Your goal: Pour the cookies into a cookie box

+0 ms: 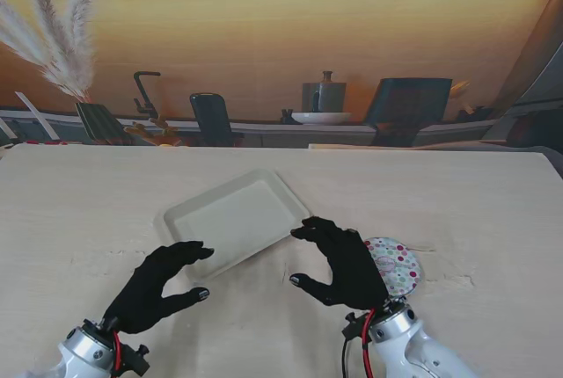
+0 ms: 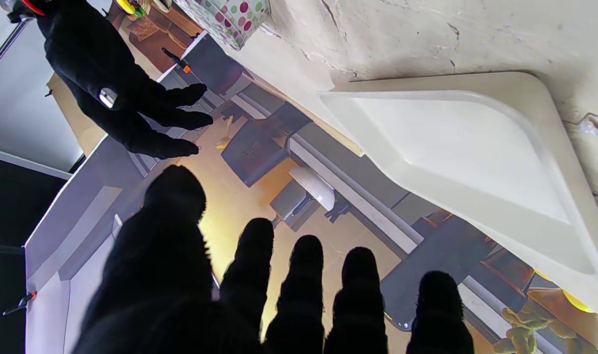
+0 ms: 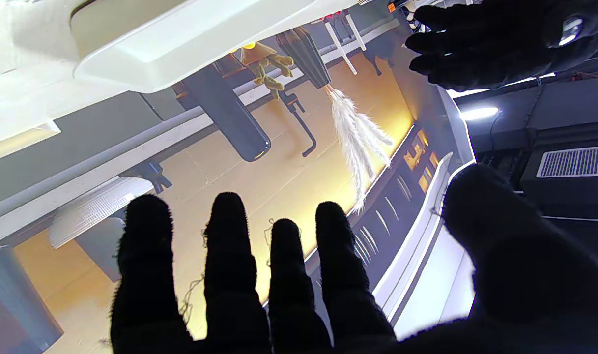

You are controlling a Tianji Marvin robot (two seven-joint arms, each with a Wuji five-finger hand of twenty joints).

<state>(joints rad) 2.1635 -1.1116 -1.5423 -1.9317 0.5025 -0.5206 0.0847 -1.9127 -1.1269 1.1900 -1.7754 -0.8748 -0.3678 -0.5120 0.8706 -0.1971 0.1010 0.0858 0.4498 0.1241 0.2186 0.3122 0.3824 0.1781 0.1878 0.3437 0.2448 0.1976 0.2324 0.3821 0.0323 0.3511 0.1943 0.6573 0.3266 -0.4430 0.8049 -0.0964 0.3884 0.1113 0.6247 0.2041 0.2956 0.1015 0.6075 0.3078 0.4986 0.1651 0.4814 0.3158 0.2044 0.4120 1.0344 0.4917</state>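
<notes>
Tray [image 1: 236,218] between hands (tin [image 1: 398,265] rightward)

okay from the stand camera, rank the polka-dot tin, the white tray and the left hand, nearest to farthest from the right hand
1. Polka-dot tin: right beside the right hand, on its right, partly hidden behind it.
2. White tray: left of the hand and farther from me; its near corner lies just off the fingertips.
3. Left hand: farthest, near me on the left, hovering open.

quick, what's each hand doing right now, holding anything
Left hand: open, fingers apart, holding nothing, beside the white tray.
Right hand: open, fingers apart, holding nothing.
</notes>
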